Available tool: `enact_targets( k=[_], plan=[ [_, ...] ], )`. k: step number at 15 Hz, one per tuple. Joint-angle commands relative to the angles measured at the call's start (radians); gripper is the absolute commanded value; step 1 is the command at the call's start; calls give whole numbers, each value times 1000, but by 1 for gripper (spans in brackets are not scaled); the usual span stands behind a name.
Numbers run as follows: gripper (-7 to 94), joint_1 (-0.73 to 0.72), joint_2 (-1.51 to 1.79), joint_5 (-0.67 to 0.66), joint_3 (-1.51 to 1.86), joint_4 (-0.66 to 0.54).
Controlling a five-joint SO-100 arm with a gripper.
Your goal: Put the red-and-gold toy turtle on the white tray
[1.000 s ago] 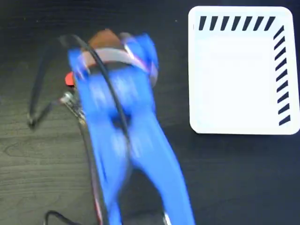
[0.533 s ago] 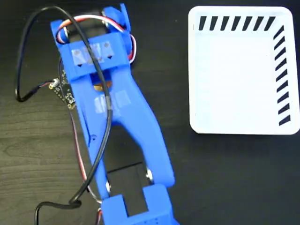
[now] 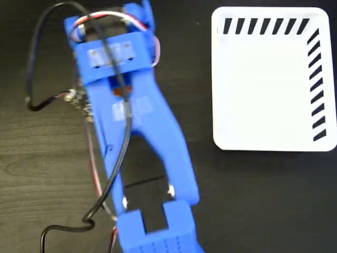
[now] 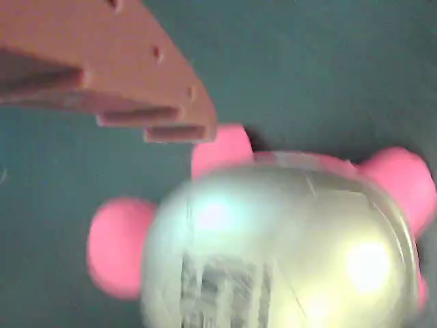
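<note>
In the fixed view, the blue arm (image 3: 134,132) is stretching up the left of the dark table (image 3: 253,200), hiding the turtle; the white tray (image 3: 271,79) is lying well apart at upper right. In the wrist view, the red-and-gold toy turtle (image 4: 273,246) is filling the blurred lower frame, one finger (image 4: 116,75) hanging above it. The gripper's opening cannot be told.

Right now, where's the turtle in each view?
Fixed view: hidden under the blue arm, upper left; not visible. The tray sits apart at upper right.
Wrist view: turtle fills the lower centre, close under a finger.
Shared landmark: the dark table.
</note>
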Motion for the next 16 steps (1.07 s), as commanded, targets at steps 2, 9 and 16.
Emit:
enact_targets(
  k=[2,9,16],
  plan=[
    [65,-15,-3,-18,-25,12],
    [65,-14,-149,-17,-66,-38],
    [56,-28,-169,-11,-71,-84]
  ],
)
